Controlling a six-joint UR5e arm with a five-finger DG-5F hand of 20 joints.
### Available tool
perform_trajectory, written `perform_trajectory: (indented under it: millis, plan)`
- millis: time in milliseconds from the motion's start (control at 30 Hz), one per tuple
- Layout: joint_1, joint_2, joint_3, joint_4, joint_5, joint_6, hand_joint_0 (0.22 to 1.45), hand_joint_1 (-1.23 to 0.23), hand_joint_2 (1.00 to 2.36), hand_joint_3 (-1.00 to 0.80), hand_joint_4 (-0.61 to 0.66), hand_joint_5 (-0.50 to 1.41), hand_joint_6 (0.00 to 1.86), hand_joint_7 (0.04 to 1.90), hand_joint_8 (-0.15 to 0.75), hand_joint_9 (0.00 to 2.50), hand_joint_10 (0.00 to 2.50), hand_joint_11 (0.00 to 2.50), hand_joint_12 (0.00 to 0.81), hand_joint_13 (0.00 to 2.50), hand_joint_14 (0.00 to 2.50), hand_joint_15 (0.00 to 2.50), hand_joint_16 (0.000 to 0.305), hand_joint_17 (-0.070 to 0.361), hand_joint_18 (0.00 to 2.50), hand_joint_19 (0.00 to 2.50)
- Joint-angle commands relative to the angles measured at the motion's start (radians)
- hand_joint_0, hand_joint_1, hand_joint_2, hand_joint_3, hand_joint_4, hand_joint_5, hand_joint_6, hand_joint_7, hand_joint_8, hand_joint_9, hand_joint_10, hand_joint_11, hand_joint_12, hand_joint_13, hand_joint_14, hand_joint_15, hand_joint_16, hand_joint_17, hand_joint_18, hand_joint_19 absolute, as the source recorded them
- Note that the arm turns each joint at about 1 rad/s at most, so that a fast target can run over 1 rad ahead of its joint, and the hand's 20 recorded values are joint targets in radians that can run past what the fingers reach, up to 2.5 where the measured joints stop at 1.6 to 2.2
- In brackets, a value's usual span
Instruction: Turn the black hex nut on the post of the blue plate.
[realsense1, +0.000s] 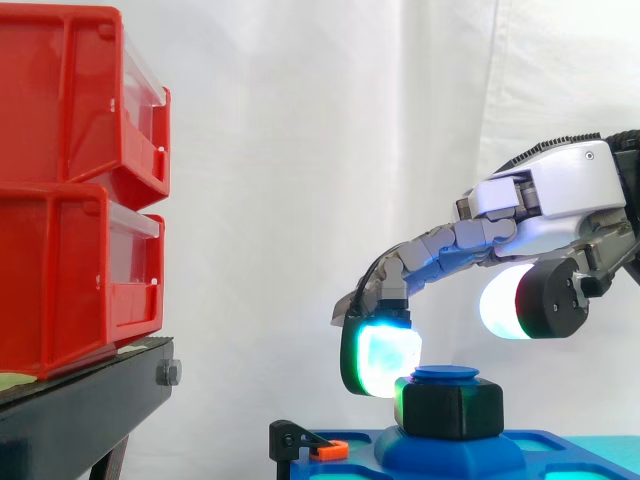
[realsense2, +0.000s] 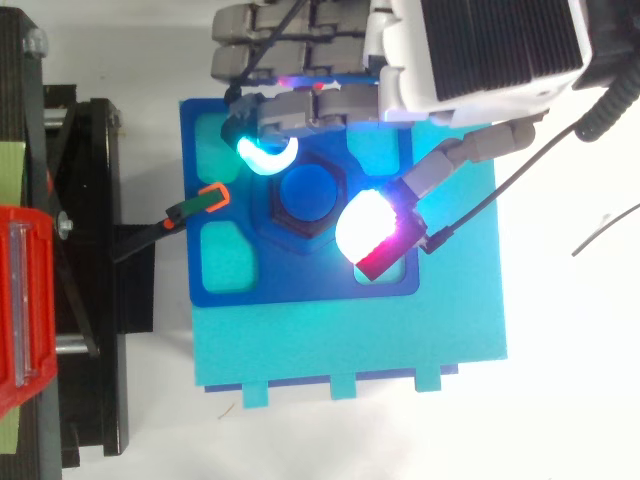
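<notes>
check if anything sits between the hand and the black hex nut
Nothing visible does. The hand hovers over the black hex nut with one fingertip right beside it. The orange-tipped clamp sits off at the edge of the blue plate.

From the right the hand (realsense1: 545, 200) reaches in before the white curtain (realsense1: 300, 150), its fingers arched downward. One glowing cyan-white fingertip (realsense1: 385, 360) sits against the left side of the black hex nut (realsense1: 452, 408), while the thumb pad (realsense1: 505, 300), white and red, hangs above the nut, clear of it. The blue post (realsense1: 446, 374) caps the nut over the blue plate (realsense1: 560, 450). An orange-tipped black clamp (realsense1: 300, 440) sits at the plate's left. Two stacked red bins (realsense1: 70, 190) rest on a black stand (realsense1: 80, 415).
</notes>
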Motion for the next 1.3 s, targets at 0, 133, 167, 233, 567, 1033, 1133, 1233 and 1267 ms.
perform_trajectory:
  millis: [0,133,167,233,567,1033,1133,1233,1267]
  plan:
    - [-0.003,0.000,0.000,0.001,-0.007,0.001,0.48,-0.25,1.00,-0.50,0.18,-0.19,0.50,1.10,0.231,0.22,0.00,0.00,0.370,0.20,0.00,0.02,0.061,0.137,0.05,0.09]
    - [-0.003,0.000,0.003,0.004,-0.009,0.001,0.48,-0.25,1.00,-0.50,0.18,-0.19,0.50,1.09,0.231,0.22,0.00,0.00,0.370,0.20,0.00,0.02,0.061,0.136,0.05,0.09]
    - [-0.003,0.000,0.003,0.006,-0.009,0.001,0.48,-0.25,1.00,-0.50,0.18,-0.19,0.50,1.10,0.231,0.22,0.00,0.00,0.370,0.20,0.00,0.02,0.061,0.136,0.05,0.08]
    - [0.000,0.000,0.003,0.012,-0.006,0.003,0.48,-0.26,1.00,-0.50,0.18,-0.19,0.50,1.09,0.231,0.22,0.00,0.00,0.370,0.21,0.00,0.02,0.061,0.136,0.05,0.08]
    - [0.020,0.000,0.055,-0.027,0.003,0.029,0.48,-0.26,1.00,-0.50,0.18,-0.20,0.50,1.00,0.232,0.21,0.00,0.00,0.369,0.20,0.00,0.02,0.061,0.137,0.05,0.08]
    - [0.087,-0.001,0.018,-0.002,0.100,0.029,0.35,-0.46,1.00,-0.50,0.19,-0.23,0.50,0.87,0.254,0.11,0.00,0.00,0.415,0.12,0.00,0.05,0.071,0.161,0.00,0.13]
    - [0.096,-0.001,-0.005,0.033,0.112,0.029,0.33,-0.52,1.00,-0.50,0.19,-0.23,0.50,0.88,0.258,0.10,0.00,0.00,0.421,0.12,0.00,0.05,0.072,0.163,0.00,0.13]
    - [0.101,-0.001,-0.011,0.047,0.122,0.029,0.33,-0.58,1.00,-0.50,0.19,-0.23,0.50,0.88,0.257,0.10,0.00,0.00,0.423,0.12,0.00,0.05,0.072,0.162,0.00,0.12]
    - [0.104,-0.001,-0.011,0.045,0.126,0.029,0.33,-0.59,1.00,-0.50,0.19,-0.23,0.50,0.88,0.257,0.10,0.00,0.00,0.423,0.12,0.00,0.05,0.072,0.162,0.00,0.12]
